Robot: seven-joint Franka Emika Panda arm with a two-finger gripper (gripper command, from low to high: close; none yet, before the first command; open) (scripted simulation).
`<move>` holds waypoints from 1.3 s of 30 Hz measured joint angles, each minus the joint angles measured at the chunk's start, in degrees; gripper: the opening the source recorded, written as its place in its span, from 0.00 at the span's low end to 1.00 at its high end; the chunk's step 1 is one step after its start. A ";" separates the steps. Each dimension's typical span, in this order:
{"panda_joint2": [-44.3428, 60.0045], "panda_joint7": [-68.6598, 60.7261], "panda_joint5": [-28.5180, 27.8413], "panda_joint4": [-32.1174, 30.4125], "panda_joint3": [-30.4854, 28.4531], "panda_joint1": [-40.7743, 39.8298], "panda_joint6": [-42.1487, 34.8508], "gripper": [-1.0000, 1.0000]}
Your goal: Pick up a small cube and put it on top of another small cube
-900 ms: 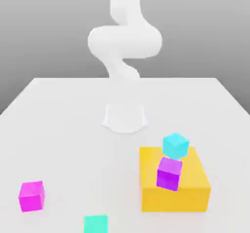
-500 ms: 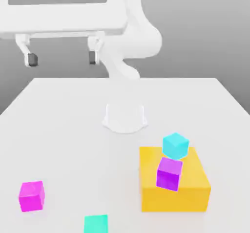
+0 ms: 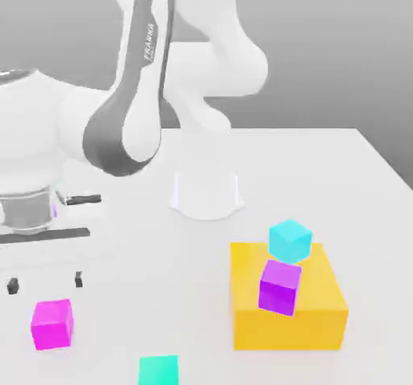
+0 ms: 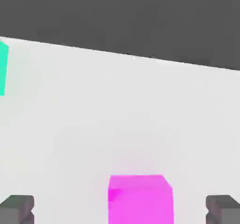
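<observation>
The small magenta-pink cube (image 3: 52,324) rests on the white table near the front of the exterior view's left; the hand view has it (image 4: 139,198) between the two dark fingertips. My gripper (image 3: 45,282) hangs open just above and behind it, fingers spread wide, nothing held. In the hand view my gripper (image 4: 122,209) has one fingertip (image 4: 18,208) on each side of the cube, both well clear of it. The small sky-blue cube (image 3: 289,240) sits at the back edge of the big yellow block (image 3: 287,298).
A violet-purple cube (image 3: 280,286) leans on top of the yellow block, in front of the sky-blue cube. A teal-turquoise cube (image 3: 158,370) lies at the table's front edge, also in the hand view (image 4: 3,68). The arm's white base (image 3: 206,194) stands mid-table.
The arm has swung down from high up to low over the exterior view's left. The open gripper now hangs just above the magenta cube. No cube has moved.
</observation>
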 joint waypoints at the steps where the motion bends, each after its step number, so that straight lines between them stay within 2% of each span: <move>1: 2.07 -1.34 1.36 0.32 1.13 -1.07 1.39 0.50; 4: 8.36 -5.25 6.19 1.69 5.91 -5.03 5.95 0.50; 5: 9.57 -5.96 7.11 1.97 6.95 -5.88 6.86 0.00; 12: 9.44 -5.86 6.99 1.94 6.77 -5.74 6.63 0.00; 16: 2.25 -1.29 0.88 0.17 1.45 -1.69 1.41 0.00; 18: -1.83 -0.33 -1.73 -1.22 1.33 0.27 -1.19 0.00; 26: -17.69 -4.87 -6.76 -8.46 9.31 12.73 -9.79 0.00; 39: -43.54 -13.99 -13.36 -20.72 23.87 27.90 -21.88 0.00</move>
